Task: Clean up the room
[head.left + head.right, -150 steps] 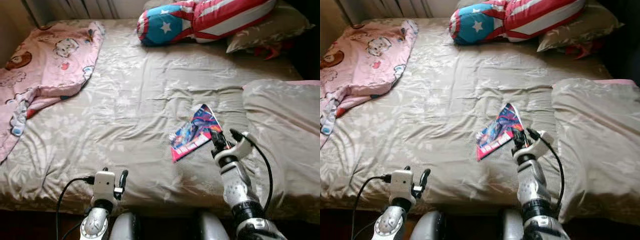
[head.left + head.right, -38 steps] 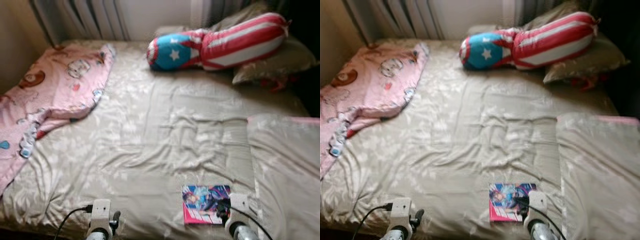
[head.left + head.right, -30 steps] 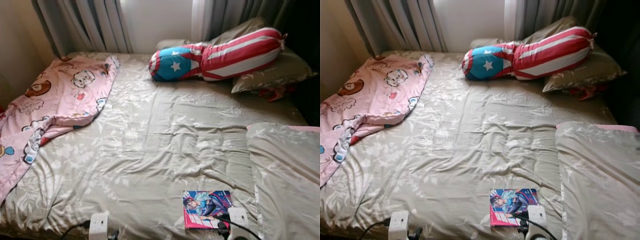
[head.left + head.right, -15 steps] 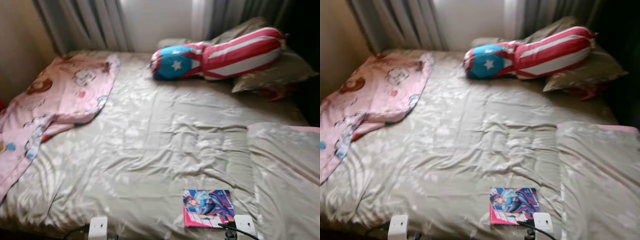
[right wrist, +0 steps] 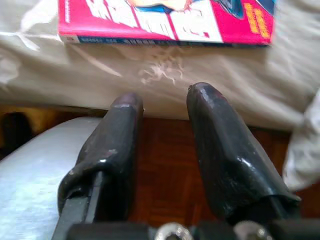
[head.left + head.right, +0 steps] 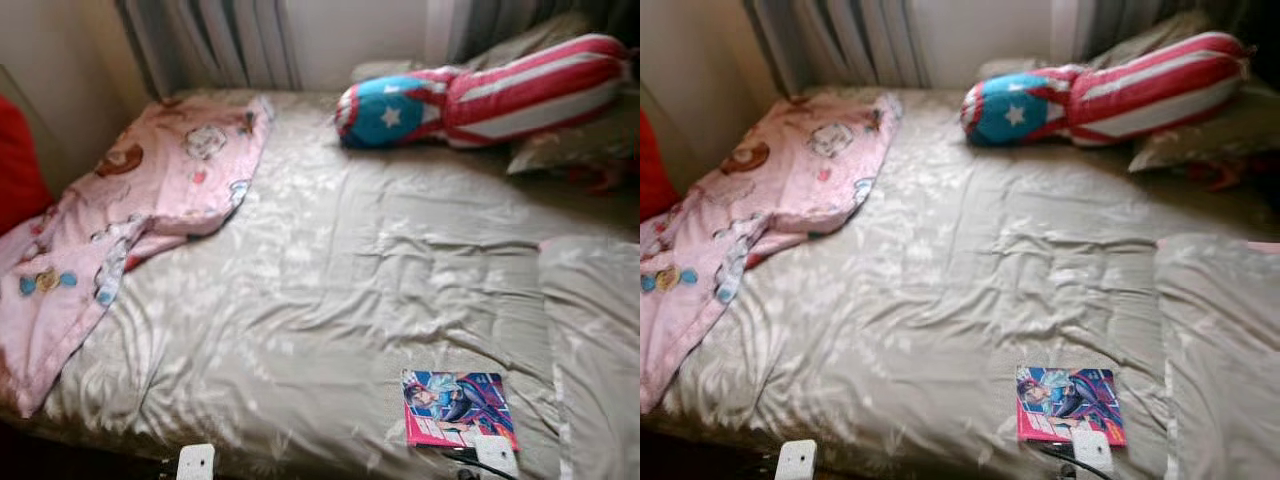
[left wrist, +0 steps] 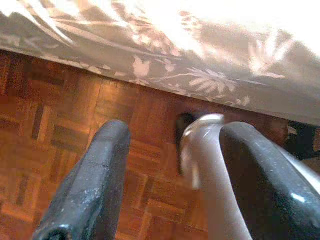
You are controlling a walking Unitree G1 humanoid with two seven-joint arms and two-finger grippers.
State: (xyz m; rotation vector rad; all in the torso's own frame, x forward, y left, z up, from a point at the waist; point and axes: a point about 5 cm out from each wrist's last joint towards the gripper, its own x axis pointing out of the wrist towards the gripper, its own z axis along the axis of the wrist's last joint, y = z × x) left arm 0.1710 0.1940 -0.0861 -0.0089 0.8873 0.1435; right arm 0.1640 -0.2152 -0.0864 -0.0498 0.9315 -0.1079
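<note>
Bed (image 6: 330,300) | comic book (image 6: 458,408) flat near edge | right gripper (image 5: 167,107) empty

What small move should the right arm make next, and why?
Probably raise the right tool forward over the bed edge toward the magazine. The magazine lies flat near the edge of the bed, and the tool hangs open and empty just below it, over the wooden floor.
</note>
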